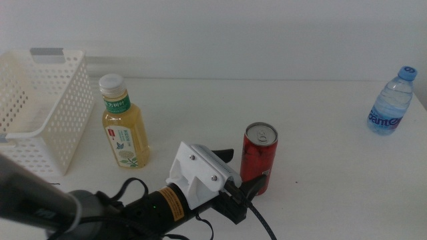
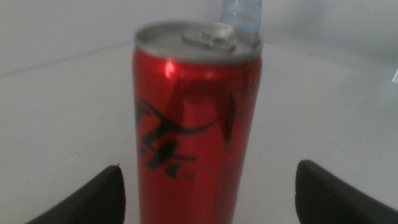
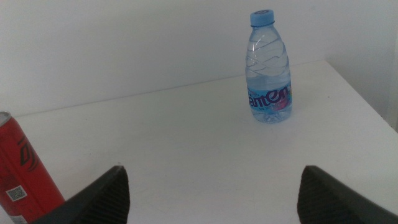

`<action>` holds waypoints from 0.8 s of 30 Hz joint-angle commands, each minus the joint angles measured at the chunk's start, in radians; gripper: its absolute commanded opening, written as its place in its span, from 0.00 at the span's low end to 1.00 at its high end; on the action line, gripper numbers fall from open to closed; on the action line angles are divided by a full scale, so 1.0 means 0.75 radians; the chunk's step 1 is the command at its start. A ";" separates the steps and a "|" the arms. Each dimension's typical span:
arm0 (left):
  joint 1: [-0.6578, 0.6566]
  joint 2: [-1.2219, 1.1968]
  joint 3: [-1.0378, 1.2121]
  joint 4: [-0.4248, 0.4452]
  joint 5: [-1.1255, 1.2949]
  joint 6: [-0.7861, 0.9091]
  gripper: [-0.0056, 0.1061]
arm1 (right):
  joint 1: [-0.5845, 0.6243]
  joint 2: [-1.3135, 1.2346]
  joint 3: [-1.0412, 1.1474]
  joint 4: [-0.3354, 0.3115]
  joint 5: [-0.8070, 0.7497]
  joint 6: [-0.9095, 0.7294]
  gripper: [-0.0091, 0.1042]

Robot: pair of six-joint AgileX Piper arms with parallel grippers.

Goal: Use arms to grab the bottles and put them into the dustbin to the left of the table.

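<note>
From the middle view, the left gripper (image 1: 241, 175) sat low at the red can (image 1: 259, 157), its jaws spread, the can upright just ahead of them. The tea bottle (image 1: 124, 123) stood off to its left, near the dustbin (image 1: 41, 110).

In the left wrist view the can (image 2: 196, 124) filled the gap between the open jaws, nearer one side; closing off-centre could likely nudge or tip it.

In the right wrist view the right gripper (image 3: 211, 196) was open too, the water bottle (image 3: 268, 68) well ahead of it, untouched.
</note>
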 commanded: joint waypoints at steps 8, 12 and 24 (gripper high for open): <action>-0.002 0.200 -0.172 0.019 -0.078 -0.029 0.89 | -0.010 -0.006 0.004 -0.006 -0.016 -0.004 0.70; -0.002 0.248 -0.247 0.000 -0.031 -0.029 0.89 | -0.010 -0.006 0.004 -0.006 -0.016 -0.004 0.70; -0.002 0.077 -0.338 0.043 0.466 -0.086 0.38 | -0.010 -0.006 0.004 -0.006 -0.016 -0.004 0.70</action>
